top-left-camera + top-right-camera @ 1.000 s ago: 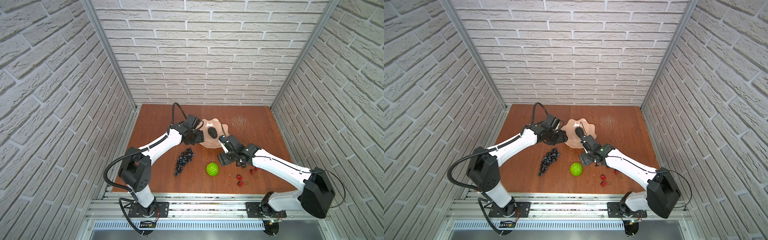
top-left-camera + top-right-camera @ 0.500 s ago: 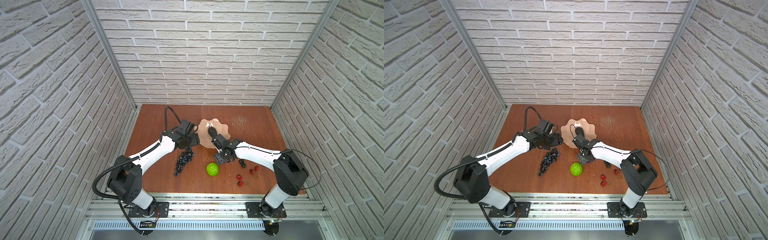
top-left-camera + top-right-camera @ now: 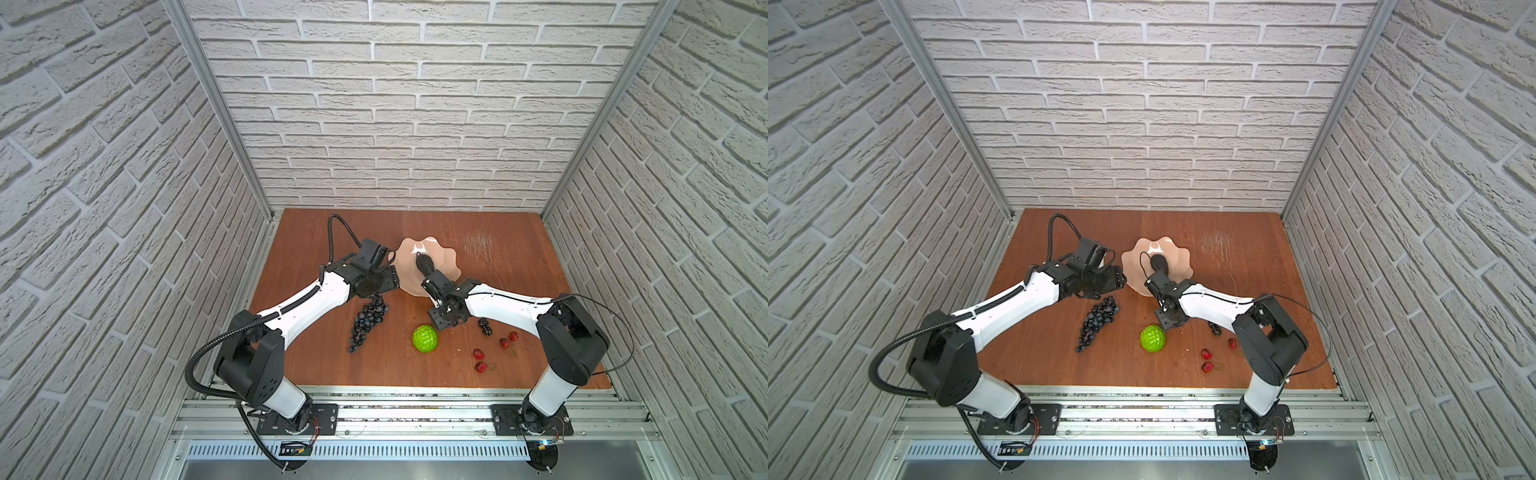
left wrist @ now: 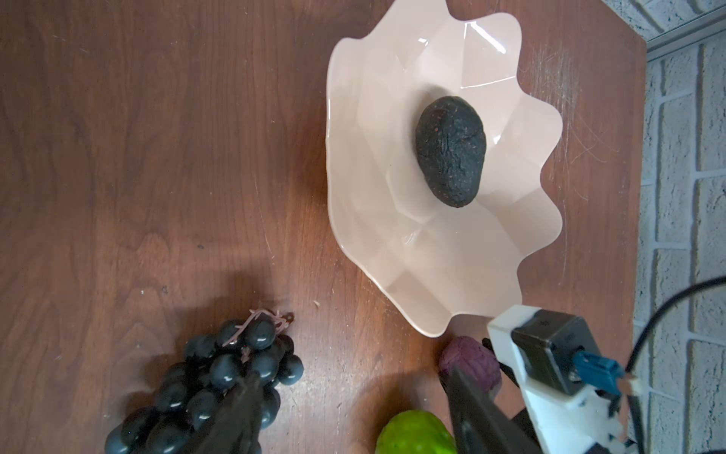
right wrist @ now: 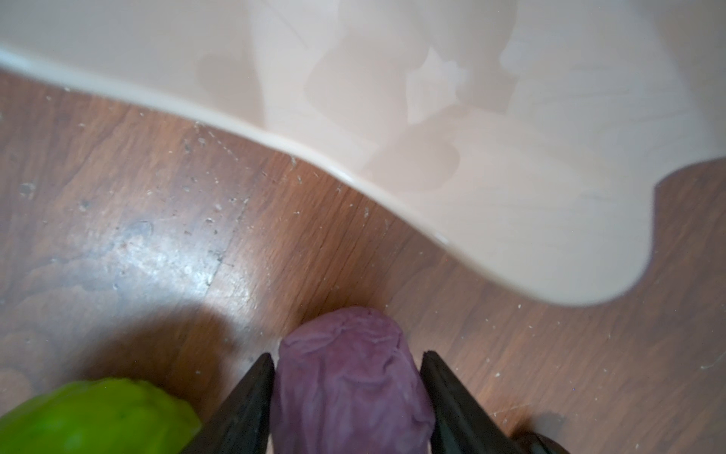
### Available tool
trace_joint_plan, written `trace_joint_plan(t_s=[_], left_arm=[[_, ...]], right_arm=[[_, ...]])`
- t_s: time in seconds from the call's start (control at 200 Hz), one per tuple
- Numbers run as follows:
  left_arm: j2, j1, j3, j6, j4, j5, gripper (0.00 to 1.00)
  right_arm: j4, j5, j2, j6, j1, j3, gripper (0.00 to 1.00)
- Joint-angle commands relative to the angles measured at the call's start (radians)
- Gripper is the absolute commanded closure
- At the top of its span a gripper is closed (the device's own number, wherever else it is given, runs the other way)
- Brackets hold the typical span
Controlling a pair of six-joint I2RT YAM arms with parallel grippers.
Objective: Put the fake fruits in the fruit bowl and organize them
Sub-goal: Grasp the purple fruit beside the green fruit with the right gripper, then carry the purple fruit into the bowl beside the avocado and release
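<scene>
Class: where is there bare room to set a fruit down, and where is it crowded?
Free: the floor of the bowl round the avocado; the back right of the table, between bowl and side wall. Crowded: the front, where grape bunch, green fruit, black berries and cherries lie, with the purple fruit between the fingers of the right tool.

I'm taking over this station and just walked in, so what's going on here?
Two robot arms are loading fake fruit into a bowl. Only the avocado lies in it. The right gripper has its fingers on either side of the purple fruit, beside the bowl's rim; whether it grips yet is unclear. The left gripper hangs open above the grapes. The green fruit, cherries and black berries lie on the table.
</scene>
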Motion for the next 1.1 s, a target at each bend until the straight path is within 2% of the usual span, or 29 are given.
trace_joint_plan(t_s=[0.0, 0.075, 0.355, 0.385, 0.42, 0.705, 0.86, 1.095], left_arm=[[-0.006, 0.004, -0.01, -0.009, 0.034, 0.004, 0.26], [-0.006, 0.004, -0.009, -0.009, 0.034, 0.002, 0.26], [-0.005, 0.003, -0.001, -0.007, 0.006, 0.002, 0.27], [-0.008, 0.003, -0.002, -0.007, 0.002, 0.001, 0.27], [-0.011, 0.003, -0.003, -0.008, 0.001, -0.001, 0.27], [-0.033, 0.012, -0.006, -0.012, -0.025, -0.014, 0.27], [-0.064, 0.025, -0.017, -0.004, -0.051, -0.027, 0.27], [-0.092, 0.042, -0.045, -0.003, -0.068, -0.033, 0.27]], right_arm=[[0.023, -0.004, -0.007, 0.004, -0.001, -0.017, 0.44], [0.016, -0.003, -0.02, 0.002, -0.001, -0.019, 0.48], [-0.04, -0.016, -0.132, 0.001, -0.009, -0.053, 0.51], [-0.046, -0.028, -0.156, 0.004, -0.014, -0.061, 0.56], [-0.05, -0.04, -0.178, 0.005, -0.022, -0.066, 0.58], [-0.126, -0.151, -0.283, -0.014, -0.118, 0.02, 0.56], [-0.153, -0.197, -0.246, -0.051, -0.184, 0.182, 0.55], [-0.111, -0.195, -0.055, -0.095, -0.256, 0.401, 0.54]])
